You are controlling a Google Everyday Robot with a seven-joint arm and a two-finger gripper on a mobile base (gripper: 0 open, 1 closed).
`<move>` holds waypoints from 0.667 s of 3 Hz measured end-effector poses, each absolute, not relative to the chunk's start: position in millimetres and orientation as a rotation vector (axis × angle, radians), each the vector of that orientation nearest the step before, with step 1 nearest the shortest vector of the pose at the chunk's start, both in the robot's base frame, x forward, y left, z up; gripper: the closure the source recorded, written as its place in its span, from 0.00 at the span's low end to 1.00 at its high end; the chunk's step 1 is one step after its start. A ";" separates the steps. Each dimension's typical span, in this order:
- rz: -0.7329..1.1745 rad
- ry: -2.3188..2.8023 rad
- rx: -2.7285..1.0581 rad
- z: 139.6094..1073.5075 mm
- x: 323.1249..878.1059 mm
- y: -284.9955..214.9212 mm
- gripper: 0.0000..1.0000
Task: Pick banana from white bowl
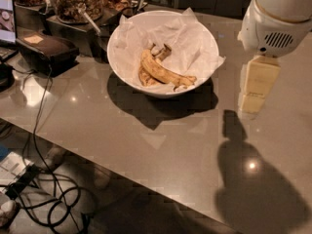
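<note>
**Banana lies in the bowl, gripper apart at the side**

The banana [163, 72], yellow with many brown spots, lies inside the white bowl [113, 57] on crinkled white paper [195, 38]. Its dark stem points toward 12 o'clock and its tips toward 4 o'clock. The bowl stands on a grey table [146, 145]. At 3 o'clock from the bowl the gripper [252, 101] hangs above the table, well apart from the banana. Whether it is open or closed, I cannot tell. A black box [46, 50] sits at 9 o'clock from the bowl, and a glass jar [73, 1] at 10 o'clock.
</note>
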State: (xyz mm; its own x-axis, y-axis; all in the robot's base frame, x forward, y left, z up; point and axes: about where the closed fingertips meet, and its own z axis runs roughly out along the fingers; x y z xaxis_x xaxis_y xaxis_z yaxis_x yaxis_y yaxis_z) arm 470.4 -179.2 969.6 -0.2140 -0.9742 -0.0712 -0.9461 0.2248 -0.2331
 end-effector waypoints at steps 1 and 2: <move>-0.120 2.275 -1.769 979.0 480.8 -168.3 0.00; -0.078 2.283 -1.731 993.4 501.4 -154.1 0.00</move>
State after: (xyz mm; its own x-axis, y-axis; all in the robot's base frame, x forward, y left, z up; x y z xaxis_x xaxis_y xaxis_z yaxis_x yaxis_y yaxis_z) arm 501.4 -154.1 993.4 -0.2463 -0.9515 -0.1844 -0.9368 0.2825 -0.2065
